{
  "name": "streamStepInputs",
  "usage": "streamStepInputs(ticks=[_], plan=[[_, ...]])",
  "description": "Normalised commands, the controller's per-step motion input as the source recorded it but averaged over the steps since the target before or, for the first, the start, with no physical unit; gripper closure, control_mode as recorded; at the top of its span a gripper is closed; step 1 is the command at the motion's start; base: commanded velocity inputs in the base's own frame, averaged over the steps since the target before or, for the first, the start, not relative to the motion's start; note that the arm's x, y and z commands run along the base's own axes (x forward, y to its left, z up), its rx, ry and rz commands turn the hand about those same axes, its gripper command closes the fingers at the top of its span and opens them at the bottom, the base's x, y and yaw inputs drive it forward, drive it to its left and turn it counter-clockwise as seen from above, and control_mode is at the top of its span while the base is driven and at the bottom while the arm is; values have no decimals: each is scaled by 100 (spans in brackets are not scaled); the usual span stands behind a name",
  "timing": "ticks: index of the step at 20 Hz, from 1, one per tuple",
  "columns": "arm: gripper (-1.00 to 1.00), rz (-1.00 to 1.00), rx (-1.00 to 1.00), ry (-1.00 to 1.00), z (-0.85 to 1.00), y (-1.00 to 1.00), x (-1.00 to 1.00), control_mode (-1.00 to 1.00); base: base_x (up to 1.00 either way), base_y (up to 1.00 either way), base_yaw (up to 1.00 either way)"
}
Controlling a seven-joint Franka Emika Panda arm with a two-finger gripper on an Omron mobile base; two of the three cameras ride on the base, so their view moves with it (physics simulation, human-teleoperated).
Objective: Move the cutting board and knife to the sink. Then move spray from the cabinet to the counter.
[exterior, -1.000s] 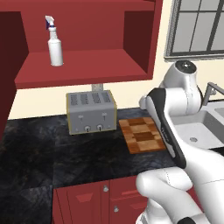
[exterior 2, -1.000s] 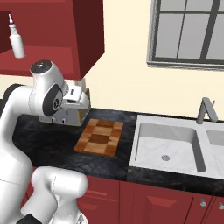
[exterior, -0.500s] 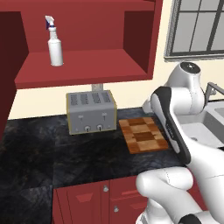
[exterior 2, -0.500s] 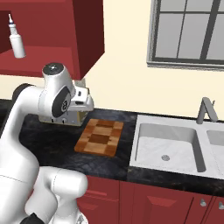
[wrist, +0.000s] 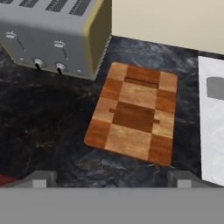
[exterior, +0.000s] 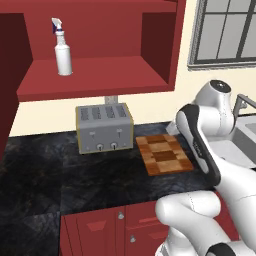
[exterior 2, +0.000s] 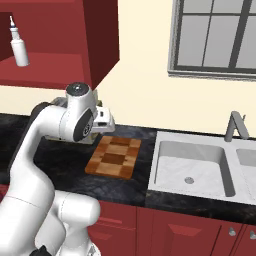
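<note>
Cream wall [exterior 2: 145, 90] behind the black marbled worktop [exterior: 75, 175]. Grey-framed window [exterior 2: 215, 37] above. Silver four-slot toaster [exterior: 104, 128] against the wall; red base cabinets [exterior 2: 175, 232] below.

Cutting board [wrist: 133, 114] on counter [exterior: 60, 175], between toaster [exterior: 104, 128] and sink [exterior 2: 192, 167], spray [exterior: 62, 47] in cabinet [exterior: 100, 75] above

The cutting board [exterior: 165, 154] lies flat on the black worktop [exterior: 60, 175], near its back edge and just right of a grey toaster [exterior: 104, 128] that stands against the wall. Above, the spray [exterior: 62, 48] stands upright on the open shelf of the red cabinet [exterior: 100, 75] — toward the shelf's left end. The white arm [exterior: 205, 145] crosses the right side, partly hiding the sink [exterior: 247, 135].
</note>
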Motion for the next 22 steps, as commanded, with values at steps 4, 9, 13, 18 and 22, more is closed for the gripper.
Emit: streamStepInputs(ticks=[4,9,13,18,22], plan=[[-100,0,0,-1,-25,-10,41,-100,0,0,0],[-100,-1,0,-1,-23,-18,47,-100,0,0,0],[-100,-3,0,0,-22,-26,55,-100,0,0,0],[-100,-2,0,0,-21,-26,56,-100,0,0,0],[-100,-2,0,0,-23,-23,58,-100,0,0,0]])
